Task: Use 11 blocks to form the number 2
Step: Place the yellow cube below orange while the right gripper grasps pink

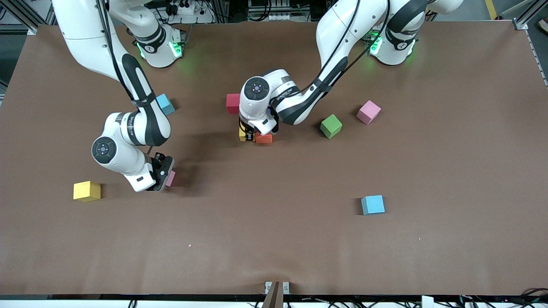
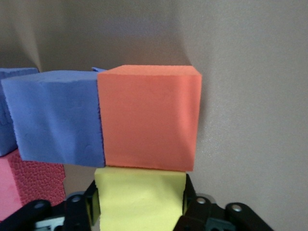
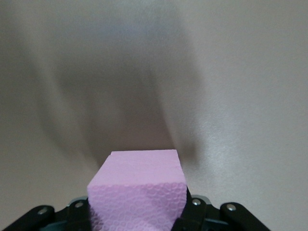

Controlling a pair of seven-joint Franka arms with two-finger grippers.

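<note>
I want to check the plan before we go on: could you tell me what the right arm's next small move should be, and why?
Probably lift straight up: the right gripper already brackets the pink block resting on the table, apart from the cluster under the left gripper.

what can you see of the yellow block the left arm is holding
The yellow block is a plain matte cube with a foam-like look. It sits between the fingers of the left gripper, which flank two facing sides. Its top face shows in the left wrist view. One edge meets the orange block, which sits beside a blue block. In the front view only a sliver of it shows under the gripper, near the table's middle.
</note>
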